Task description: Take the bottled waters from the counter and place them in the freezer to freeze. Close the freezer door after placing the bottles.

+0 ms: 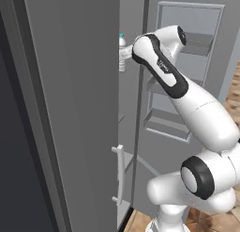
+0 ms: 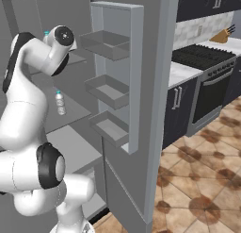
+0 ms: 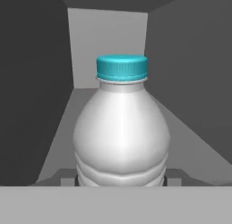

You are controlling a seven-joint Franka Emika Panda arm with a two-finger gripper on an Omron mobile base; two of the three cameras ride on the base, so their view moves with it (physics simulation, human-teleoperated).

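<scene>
Gripper [image 3: 121, 180] pinches a bottled water [image 3: 121, 128] at its lower body, cap up, filling frame center, held upright so it can stand on a freezer shelf [image 3: 68, 128]. Second bottle [image 2: 60, 103] already stands on a lower shelf, left-center of right base view; freezer door [image 2: 134, 76] hangs open for access.

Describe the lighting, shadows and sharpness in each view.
Left base view: flat, even light, matte freezer door without glare, edges slightly soft. Right base view: brighter, soft shading on the door shelves, patterned floor sharp enough to read. Hand view: the held bottle carries a broad pale sheen, the freezer walls around it dim; nothing looks blurred.
</scene>
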